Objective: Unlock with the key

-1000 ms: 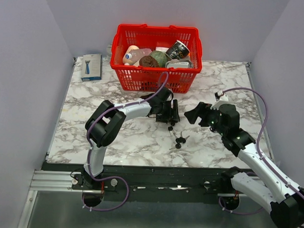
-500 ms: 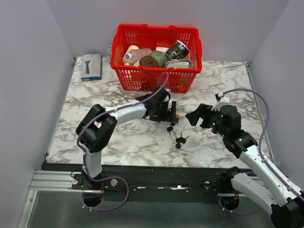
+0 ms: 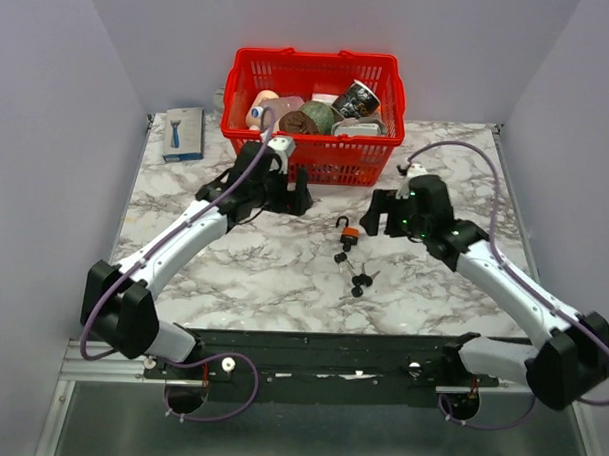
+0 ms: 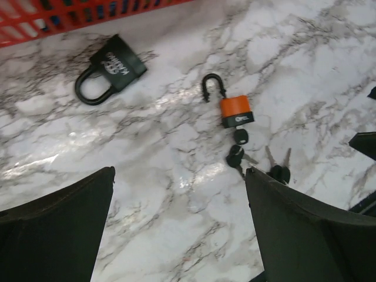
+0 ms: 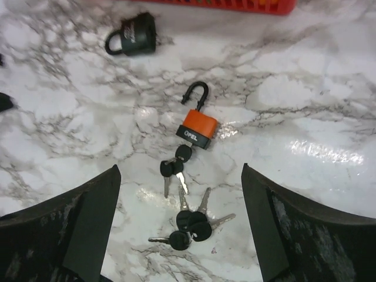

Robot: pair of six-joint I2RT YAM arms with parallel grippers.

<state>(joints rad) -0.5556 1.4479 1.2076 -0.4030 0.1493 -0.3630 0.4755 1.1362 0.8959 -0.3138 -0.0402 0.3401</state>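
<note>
Desk point(image 5: 305, 88): glossy, smooth, marble-patterned. Orange padlock point(image 5: 198, 129): smooth body, matt shackle. Keys point(image 5: 194, 222): bare metal blades, black plastic heads.

A red basket point(image 3: 312, 164) stands at the marble table's point(image 3: 283, 279) far edge, with a blue box point(image 3: 184, 134) in its far-left corner. Mid-table lie an orange padlock point(image 3: 350, 233), a black padlock point(image 4: 111, 67) and keys point(image 3: 360, 281).

The top view looks down from above and behind the arm bases, taking in the whole surface point(image 3: 283, 277) with the basket point(image 3: 337, 159) at its far edge. Both wrist views hang close over the surface, looking steeply down and toward the basket. They share the orange padlock point(image 4: 237, 111), the keys point(image 4: 236, 154) below it and the black padlock point(image 4: 111, 69). The top view shows the orange padlock too, small, near mid-surface.
</note>
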